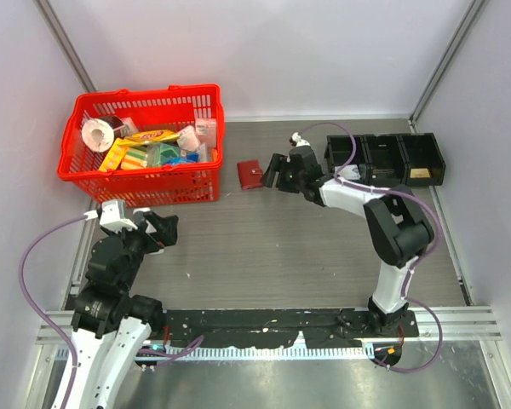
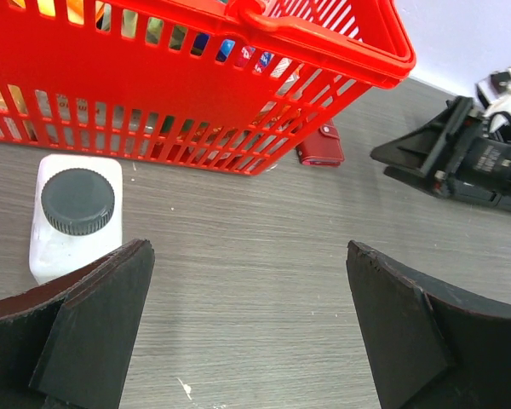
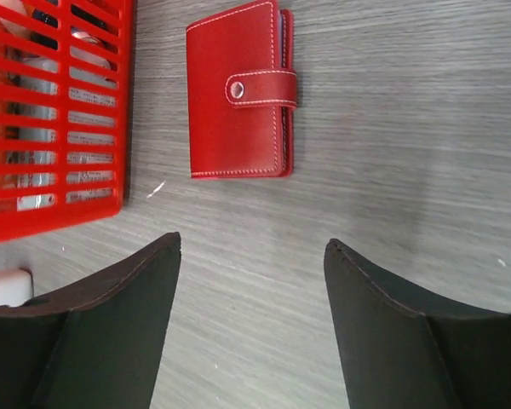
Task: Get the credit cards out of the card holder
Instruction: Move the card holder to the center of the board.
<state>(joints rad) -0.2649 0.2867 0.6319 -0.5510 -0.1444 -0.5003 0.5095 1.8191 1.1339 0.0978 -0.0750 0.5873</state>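
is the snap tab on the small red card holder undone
No, the small red folding card holder lies closed, tab snapped across.

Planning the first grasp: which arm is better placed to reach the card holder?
Right: the right fingers stand open just short of the closed card holder; the left fingers sit far back, by the bottle.
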